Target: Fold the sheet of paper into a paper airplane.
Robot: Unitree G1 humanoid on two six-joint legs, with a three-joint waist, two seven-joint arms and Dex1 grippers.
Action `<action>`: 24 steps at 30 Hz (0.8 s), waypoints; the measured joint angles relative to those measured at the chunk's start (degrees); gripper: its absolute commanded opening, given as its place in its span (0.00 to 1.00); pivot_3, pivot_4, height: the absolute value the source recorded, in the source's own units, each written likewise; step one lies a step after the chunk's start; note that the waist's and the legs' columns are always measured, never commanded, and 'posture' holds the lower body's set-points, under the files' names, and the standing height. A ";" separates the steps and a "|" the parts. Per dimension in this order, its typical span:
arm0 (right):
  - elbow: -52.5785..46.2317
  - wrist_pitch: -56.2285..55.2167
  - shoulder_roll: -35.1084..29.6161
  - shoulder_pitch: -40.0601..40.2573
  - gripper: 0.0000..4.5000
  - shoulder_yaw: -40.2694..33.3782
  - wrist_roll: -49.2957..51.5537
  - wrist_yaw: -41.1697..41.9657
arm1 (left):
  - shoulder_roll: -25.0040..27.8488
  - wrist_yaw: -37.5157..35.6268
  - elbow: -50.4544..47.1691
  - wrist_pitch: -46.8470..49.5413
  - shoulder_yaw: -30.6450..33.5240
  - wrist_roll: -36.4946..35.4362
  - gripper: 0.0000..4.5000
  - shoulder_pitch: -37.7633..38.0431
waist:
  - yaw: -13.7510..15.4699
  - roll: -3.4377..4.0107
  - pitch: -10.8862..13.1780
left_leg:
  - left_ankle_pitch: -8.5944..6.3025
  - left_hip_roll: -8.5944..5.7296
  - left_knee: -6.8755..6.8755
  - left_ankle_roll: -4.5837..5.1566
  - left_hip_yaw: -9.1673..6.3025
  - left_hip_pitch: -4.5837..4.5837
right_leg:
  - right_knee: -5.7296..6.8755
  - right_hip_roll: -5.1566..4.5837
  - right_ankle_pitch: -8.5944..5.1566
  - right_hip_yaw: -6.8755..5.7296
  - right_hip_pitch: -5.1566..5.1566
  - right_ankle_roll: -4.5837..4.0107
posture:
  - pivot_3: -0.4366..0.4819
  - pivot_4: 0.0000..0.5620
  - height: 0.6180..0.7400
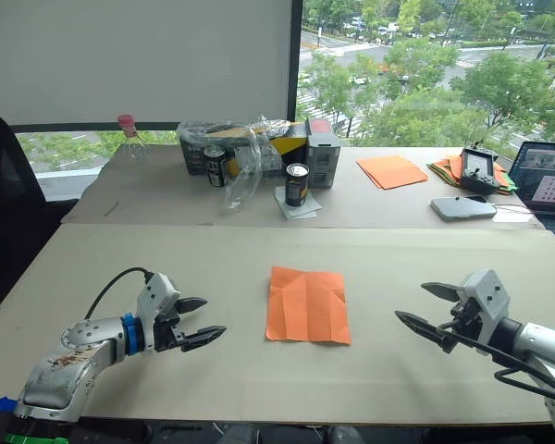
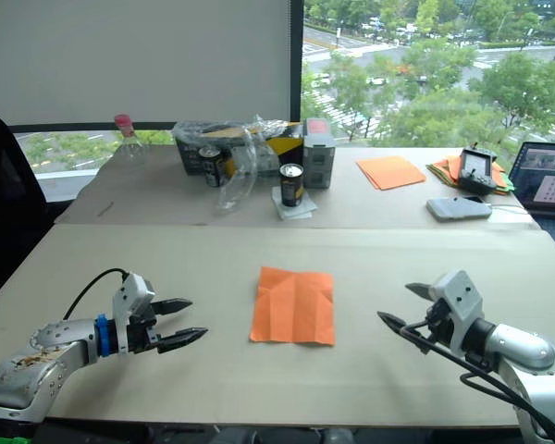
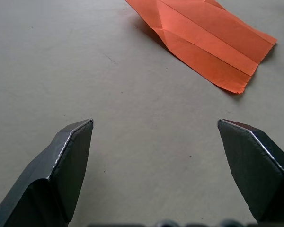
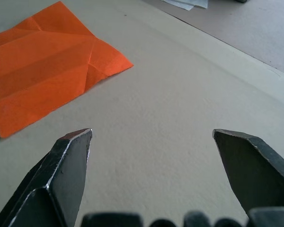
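Note:
The sheet of paper [image 1: 306, 304] is bright orange, creased, and lies flat and unfolded in the middle of the near table. It also shows in the left wrist view [image 3: 206, 40] and the right wrist view [image 4: 47, 66]. My left gripper [image 1: 202, 320] hovers to the left of the sheet, open, with nothing between its fingers. On the other side, my right gripper [image 1: 424, 307] is also open and holds nothing. Both stay a short gap away from the paper. No paper airplane shape is formed; the sheet lies as a rough square.
On the far table stand two cans [image 1: 297, 183], a plastic bag with boxes [image 1: 250, 148], a bottle [image 1: 129, 137], smooth orange sheets [image 1: 391, 171], a mixed-colour paper pile [image 1: 462, 171], a phone [image 1: 462, 207] and a laptop [image 1: 548, 178]. A seam [image 1: 259, 225] separates the two tables.

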 measured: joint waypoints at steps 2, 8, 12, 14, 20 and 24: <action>0.02 0.00 -0.20 0.05 1.00 0.02 -0.08 0.10 | 0.00 -0.27 0.15 0.43 0.00 -0.62 0.99 -0.30 | 0.01 0.00 0.00 | 0.00 0.00 0.00 0.00 0.00 0.00 | 0.01 0.00 0.00 0.00 0.00 0.00 | 0.48 0.27 0.43; -5.56 11.73 -5.95 0.23 1.00 -0.61 4.77 0.83 | 0.20 -4.70 -0.14 7.78 0.71 -10.05 0.99 -10.43 | 0.07 0.02 0.01 | 0.01 -0.01 0.04 -0.01 -0.02 -0.01 | 0.08 0.00 -0.01 -0.04 0.01 -0.01 | 0.48 0.27 0.43; -14.05 18.39 -8.62 1.16 1.00 -1.75 9.10 0.83 | 2.01 -9.10 -1.99 8.90 -4.59 -10.55 0.82 -16.15 | -0.27 0.02 0.01 | 0.00 0.02 -0.03 0.00 0.00 0.00 | 0.05 -0.01 -0.06 -0.03 0.01 -0.06 | 0.48 0.27 0.43; -17.30 20.30 -9.16 2.03 1.00 -1.89 9.87 0.58 | 2.36 -10.85 -1.85 8.43 -7.95 -8.79 0.66 -18.07 | -0.20 0.01 0.01 | 0.00 0.02 -0.03 0.00 0.00 0.00 | 0.03 -0.01 -0.06 -0.03 0.02 -0.06 | 0.48 0.27 0.43; -26.56 22.82 -8.83 6.84 1.00 -0.33 8.54 -4.80 | -3.38 -15.84 7.94 -0.48 -19.61 1.21 0.21 -28.94 | 0.78 -0.01 0.02 | 0.04 -0.02 0.01 0.05 0.00 0.00 | -0.14 -0.06 -0.05 -0.11 0.21 -0.04 | 0.48 0.27 0.43; -29.26 23.87 -7.50 6.81 1.00 2.51 6.10 -9.56 | -7.67 -15.34 13.54 -3.27 -23.38 6.01 0.00 -31.68 | 0.06 -0.02 0.02 | 0.00 -0.01 0.01 0.12 0.01 0.01 | -0.23 -0.05 -0.03 -0.10 0.24 -0.01 | 0.48 0.27 0.43</action>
